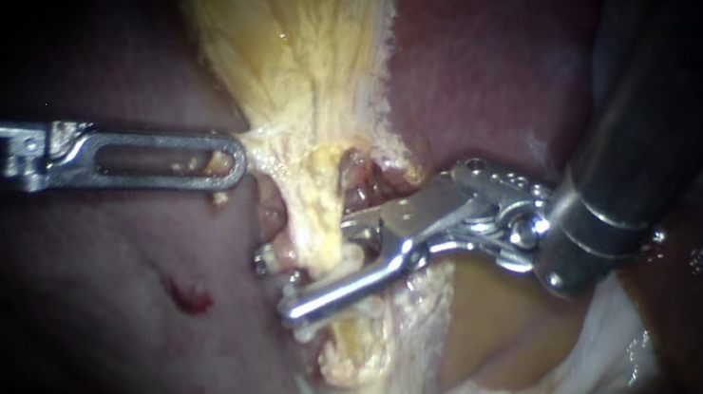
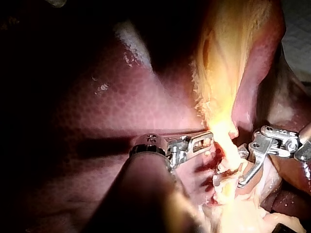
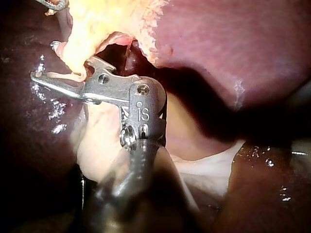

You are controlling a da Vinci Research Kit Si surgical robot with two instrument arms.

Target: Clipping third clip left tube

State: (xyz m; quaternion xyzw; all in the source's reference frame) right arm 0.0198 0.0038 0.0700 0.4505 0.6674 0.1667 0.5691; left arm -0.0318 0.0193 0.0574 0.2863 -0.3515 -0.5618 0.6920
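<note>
A pale yellow tube (image 1: 316, 232) wrapped in fatty tissue runs down the middle of the endoscope view. My right instrument (image 1: 281, 287) reaches in from the right, its jaws open and straddling the tube. The near jaw lies across the front, and the far jaw passes behind with only its tip showing. The right wrist view shows these jaws (image 3: 58, 73) against the yellow tissue, one partly hidden. My left instrument (image 1: 234, 160) comes in from the left with its windowed jaws shut on the yellow tissue's edge above the straddled spot. It also appears in its own wrist view (image 2: 209, 140).
Dark red liver (image 1: 99, 299) lies to the left with a small bloody spot (image 1: 189, 298), and more liver (image 1: 488, 38) lies to the upper right. Pale membrane (image 1: 516, 361) spreads below the right instrument's thick shaft (image 1: 649, 135). A small metal glint (image 3: 53, 46) sits by the tube.
</note>
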